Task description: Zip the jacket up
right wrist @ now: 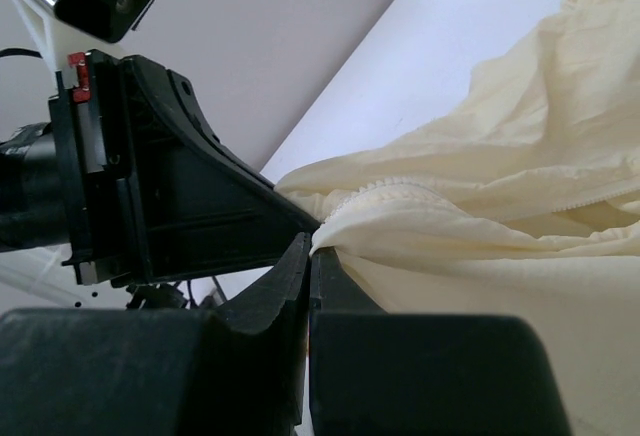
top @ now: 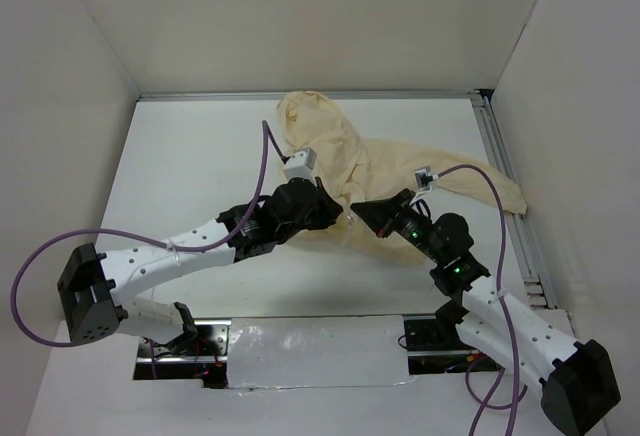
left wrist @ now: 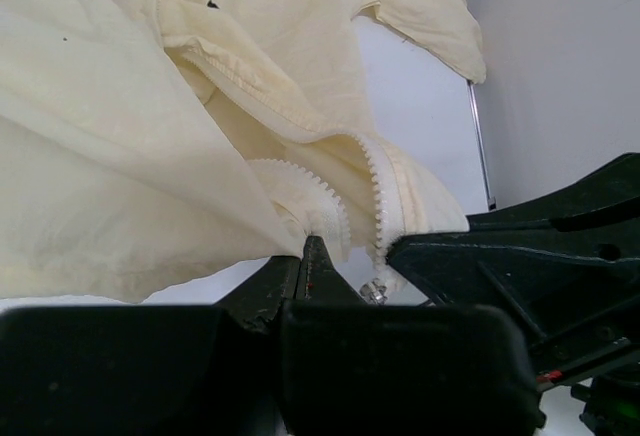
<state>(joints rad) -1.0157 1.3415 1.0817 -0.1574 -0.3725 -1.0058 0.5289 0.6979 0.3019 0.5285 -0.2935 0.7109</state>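
Just beyond the left claw (left wrist: 309, 246) and right claw (right wrist: 311, 241), on the white surface (top: 200, 156), the pale cream-yellow soft fabric hooded jacket (top: 345, 151) lies with its long axis running away from them, hood farthest, one sleeve trailing rightward. Both claws are clenched, almost tip to tip, each pinching hem fabric beside the white zipper teeth (left wrist: 376, 191).

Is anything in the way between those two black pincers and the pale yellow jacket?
Nothing visible stands between them. The left end effector and the right end effector are each closed on the jacket at its near edge, right beside the zipper teeth.
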